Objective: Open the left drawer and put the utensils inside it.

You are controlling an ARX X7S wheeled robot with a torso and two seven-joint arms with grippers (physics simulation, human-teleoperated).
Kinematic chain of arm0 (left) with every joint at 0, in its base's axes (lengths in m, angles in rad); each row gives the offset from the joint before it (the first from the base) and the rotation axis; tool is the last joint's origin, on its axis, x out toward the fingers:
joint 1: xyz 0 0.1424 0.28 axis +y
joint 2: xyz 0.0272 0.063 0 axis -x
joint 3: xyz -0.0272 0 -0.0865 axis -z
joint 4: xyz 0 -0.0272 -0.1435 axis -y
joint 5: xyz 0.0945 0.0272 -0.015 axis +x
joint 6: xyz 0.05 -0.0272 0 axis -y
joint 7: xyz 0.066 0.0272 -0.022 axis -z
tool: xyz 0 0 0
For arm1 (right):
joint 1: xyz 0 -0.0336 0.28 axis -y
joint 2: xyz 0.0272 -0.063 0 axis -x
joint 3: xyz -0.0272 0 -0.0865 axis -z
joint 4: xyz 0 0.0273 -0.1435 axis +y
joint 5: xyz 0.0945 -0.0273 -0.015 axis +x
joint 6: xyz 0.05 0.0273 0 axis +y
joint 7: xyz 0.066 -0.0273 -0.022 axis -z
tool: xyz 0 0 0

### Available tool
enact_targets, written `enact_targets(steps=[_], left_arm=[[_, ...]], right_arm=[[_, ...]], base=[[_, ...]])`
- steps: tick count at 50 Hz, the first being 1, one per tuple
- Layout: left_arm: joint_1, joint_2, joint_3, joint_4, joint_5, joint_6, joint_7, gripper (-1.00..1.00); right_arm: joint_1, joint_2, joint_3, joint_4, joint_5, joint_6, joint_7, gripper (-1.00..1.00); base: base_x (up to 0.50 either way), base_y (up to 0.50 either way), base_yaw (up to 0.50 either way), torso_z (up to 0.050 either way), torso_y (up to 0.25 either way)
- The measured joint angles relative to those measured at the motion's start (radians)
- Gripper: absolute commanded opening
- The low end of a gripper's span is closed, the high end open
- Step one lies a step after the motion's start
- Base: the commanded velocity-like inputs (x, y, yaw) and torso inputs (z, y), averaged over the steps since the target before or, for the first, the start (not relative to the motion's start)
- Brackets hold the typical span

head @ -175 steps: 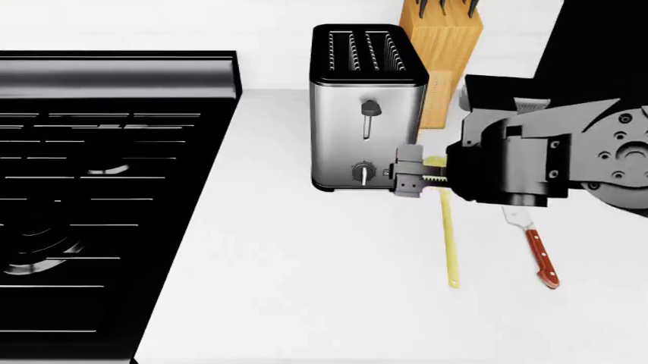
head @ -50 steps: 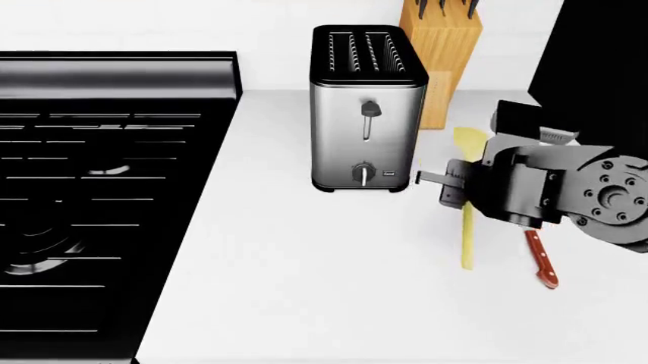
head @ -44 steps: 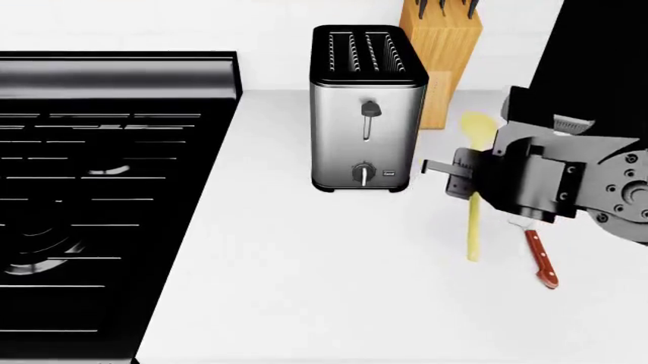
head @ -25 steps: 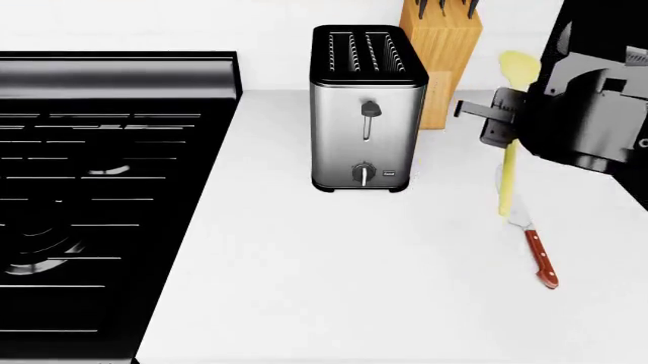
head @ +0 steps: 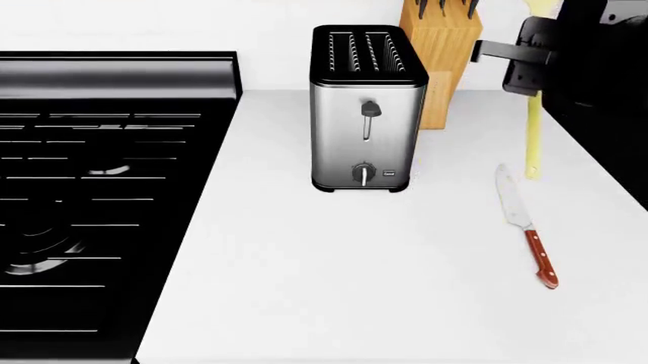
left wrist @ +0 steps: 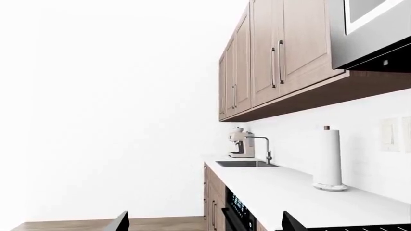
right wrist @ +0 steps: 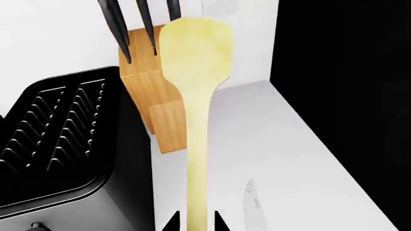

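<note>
Black stove (head: 102,189) far left; steel toaster (head: 366,106) mid-counter (head: 335,288), wooden knife block (head: 441,53) behind it. Knife (head: 526,226) flat on counter, right of toaster. Right gripper (head: 535,64) raised at upper right, clamped on pale-yellow spatula (right wrist: 192,96), handle hanging clear above counter. Left gripper barely visible, state unclear. Drawer unseen.

Brushed-metal toaster (head: 366,129) with glossy black top, light wood knife block (head: 442,57), matt pale-yellow spatula (right wrist: 194,96), knife (head: 529,227) with polished steel blade and reddish-brown wood-look handle, smooth matt white countertop (head: 385,288), glossy black stove (head: 96,189)
</note>
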Motion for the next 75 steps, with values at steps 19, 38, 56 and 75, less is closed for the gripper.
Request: enact_targets(steps=[19,38,56,75], left_arm=[[0.000,0.002,-0.020,0.000,-0.019,-0.007,0.002,1.00],[0.000,0.000,-0.015,0.000,-0.017,-0.007,-0.001,1.00],[0.000,0.000,-0.013,0.000,-0.016,-0.006,-0.002,1.00],[0.000,-0.002,-0.025,0.000,-0.030,-0.012,-0.002,1.00]], right_arm=[[0.094,-0.028,0.178,-0.019,-0.104,0.223,-0.003,-1.00],[0.076,-0.080,0.352,0.029,-0.215,0.394,-0.081,-1.00],[0.079,-0.099,0.449,0.002,-0.291,0.466,-0.162,-1.00],[0.058,-0.112,0.563,-0.163,-0.396,0.525,-0.344,-1.00]], base=[[0.00,0.00,0.00,0.000,0.000],[0.00,0.00,0.00,0.000,0.000],[0.00,0.00,0.00,0.000,0.000],[0.00,0.00,0.00,0.000,0.000]])
